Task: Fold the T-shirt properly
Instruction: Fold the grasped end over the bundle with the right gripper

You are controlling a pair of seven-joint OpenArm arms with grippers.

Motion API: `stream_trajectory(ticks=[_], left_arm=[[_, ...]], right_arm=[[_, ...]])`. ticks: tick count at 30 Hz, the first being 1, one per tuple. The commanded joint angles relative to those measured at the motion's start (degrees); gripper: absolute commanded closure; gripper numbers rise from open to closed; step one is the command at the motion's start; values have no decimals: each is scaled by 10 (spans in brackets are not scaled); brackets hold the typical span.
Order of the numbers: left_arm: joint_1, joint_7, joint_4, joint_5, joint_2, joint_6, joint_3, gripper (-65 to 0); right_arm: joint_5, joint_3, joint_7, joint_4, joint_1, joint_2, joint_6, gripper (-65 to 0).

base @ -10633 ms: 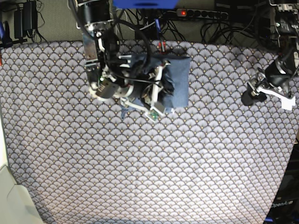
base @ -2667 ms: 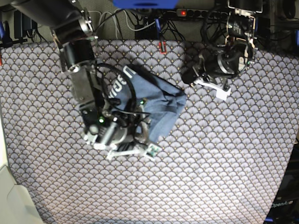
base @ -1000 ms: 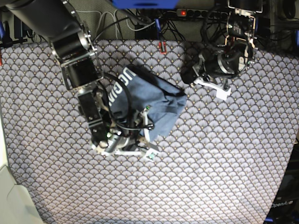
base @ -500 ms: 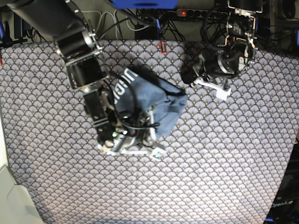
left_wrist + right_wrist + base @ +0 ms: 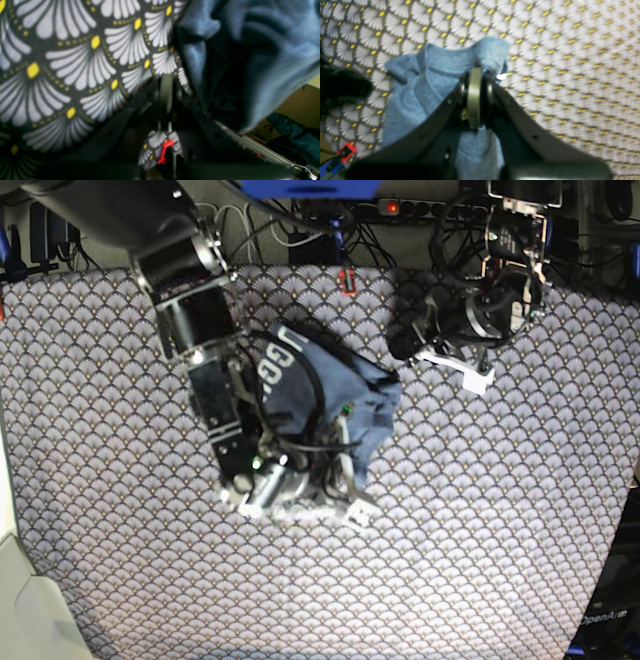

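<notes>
You have one heathered slate-blue cotton T-shirt to deal with, lying bunched in the upper middle of the grey scallop-patterned tablecloth, white lettering showing on its far-left fold. Expect it to be light, limp and clingy — it will sag and drag over the patterned cloth rather than hold a shape, so any lifted edge will trail the rest behind it.

Your right gripper is clenched on a bunched edge of the shirt; in its wrist view the fabric rises around the closed jaws. Your left gripper is clamped shut as well, just beside the shirt's far-right corner near the table's back edge, and I cannot see any cloth between its jaws.

Before you fold, I'd judge you need the garment spread flat. Take hold at a hem corner or shoulder seam, where the stitching is thickest, not a loose middle layer.

Counted: one shirt, one tablecloth, two grippers — and a red-tipped clamp at the table's back edge.
</notes>
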Motion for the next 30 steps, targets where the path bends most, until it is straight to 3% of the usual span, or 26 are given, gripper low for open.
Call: stream_trajectory(ticks=[1, 12, 20, 30], left_arm=[[-4, -1, 10, -10, -4, -2, -1, -3], [-4, 1, 10, -10, -4, -2, -1, -3], [-4, 4, 10, -10, -3, -3, -1, -3], [-4, 4, 10, -10, -2, -4, -1, -3]], right_arm=[[7, -11, 13, 8, 10, -10, -1, 0], [3, -57, 60, -16, -11, -9, -1, 0], [2, -55, 54, -107, 39, -9, -1, 0], [3, -54, 7, -106, 52, -11, -1, 0]])
